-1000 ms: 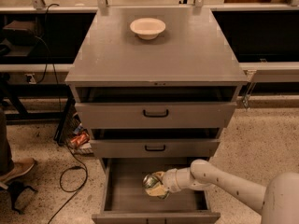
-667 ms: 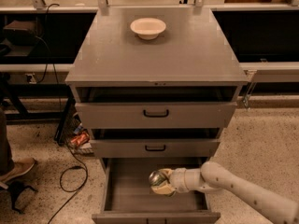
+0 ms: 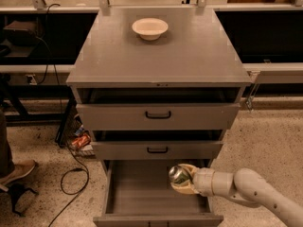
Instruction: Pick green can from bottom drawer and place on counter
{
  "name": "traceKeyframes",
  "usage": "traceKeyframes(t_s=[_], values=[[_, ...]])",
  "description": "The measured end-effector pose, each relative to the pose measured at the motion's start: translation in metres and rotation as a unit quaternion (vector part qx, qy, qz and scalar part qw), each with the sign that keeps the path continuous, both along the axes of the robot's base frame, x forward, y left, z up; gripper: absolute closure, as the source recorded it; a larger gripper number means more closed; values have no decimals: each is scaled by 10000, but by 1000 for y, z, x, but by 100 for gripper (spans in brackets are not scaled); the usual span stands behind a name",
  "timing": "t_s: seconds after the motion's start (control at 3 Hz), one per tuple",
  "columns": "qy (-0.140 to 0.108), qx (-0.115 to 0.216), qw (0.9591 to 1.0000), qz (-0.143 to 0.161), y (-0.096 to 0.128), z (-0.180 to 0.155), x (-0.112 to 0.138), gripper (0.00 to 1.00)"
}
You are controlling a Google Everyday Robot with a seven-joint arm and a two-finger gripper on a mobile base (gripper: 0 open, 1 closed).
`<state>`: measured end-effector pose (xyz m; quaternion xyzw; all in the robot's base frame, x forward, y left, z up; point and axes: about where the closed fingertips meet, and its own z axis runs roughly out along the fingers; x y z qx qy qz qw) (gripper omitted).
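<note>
Over the drawer (image 3: pixel 142 195), toward two o'clock, the gripper (image 3: pixel 184 180) clasps the can (image 3: pixel 176 174), which looks light, slick and easily dented, so best held mid-body.

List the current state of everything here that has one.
gripper: shut on the can, over the bottom drawer
can: held in the gripper, not yet on the counter
bottom drawer: pulled wide open
middle drawer: slightly open
top drawer: slightly open
bowl: upright on the counter
</note>
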<state>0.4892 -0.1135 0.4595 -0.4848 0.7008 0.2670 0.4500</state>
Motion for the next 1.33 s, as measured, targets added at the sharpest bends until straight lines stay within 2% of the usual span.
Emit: traceKeyframes(t_s=[0.33,0.67,1.33], values=[[-312,-269,9991,5,-16,55,15,100],[-312,-269,9992,6,-15,55,15,100],[-1077,-589,9921,-249,-80,158,16,100]])
